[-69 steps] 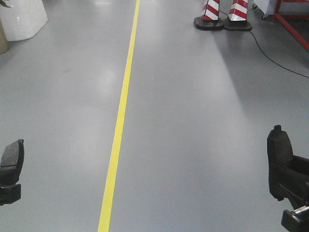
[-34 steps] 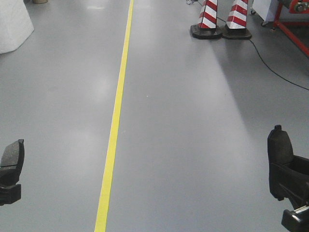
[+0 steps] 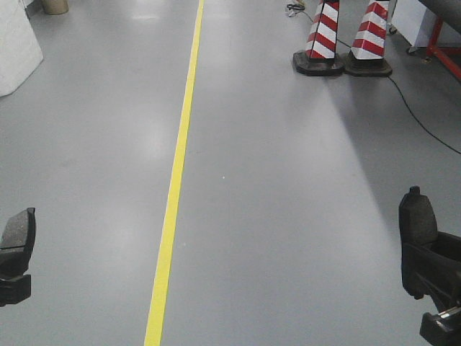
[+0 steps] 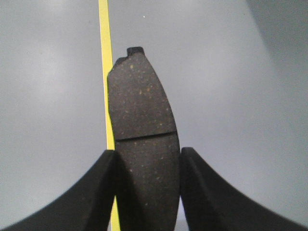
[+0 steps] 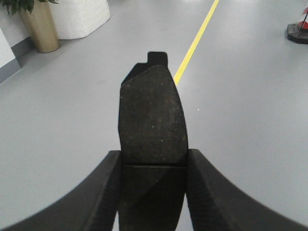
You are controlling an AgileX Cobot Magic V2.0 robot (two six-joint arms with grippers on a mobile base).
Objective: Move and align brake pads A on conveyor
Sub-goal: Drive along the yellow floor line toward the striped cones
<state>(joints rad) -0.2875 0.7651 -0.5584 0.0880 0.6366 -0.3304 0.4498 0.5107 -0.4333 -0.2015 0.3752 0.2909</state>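
Observation:
Two brake pads A show, both held above the grey floor. The left one (image 3: 18, 231) (image 4: 142, 125) is dark grey and speckled with a thin groove, and my left gripper (image 3: 13, 277) (image 4: 147, 153) is shut on its lower half. At the right edge the other pad (image 3: 418, 220) (image 5: 153, 115) stands upright, with my right gripper (image 3: 426, 268) (image 5: 153, 153) shut on it just below its groove. The conveyor is out of view.
A yellow floor line (image 3: 176, 180) runs away from me. Two red-and-white cones (image 3: 322, 43) (image 3: 369, 40) stand far right, a black cable (image 3: 425, 122) trailing from them, a red frame (image 3: 446, 54) beyond. A white block (image 3: 14, 43) and a gold planter (image 5: 41, 29) stand far left.
The floor view has shifted: the cones sit lower and further right, and the white block has slid towards the left edge. Both grippers and their pads keep the same places in view.

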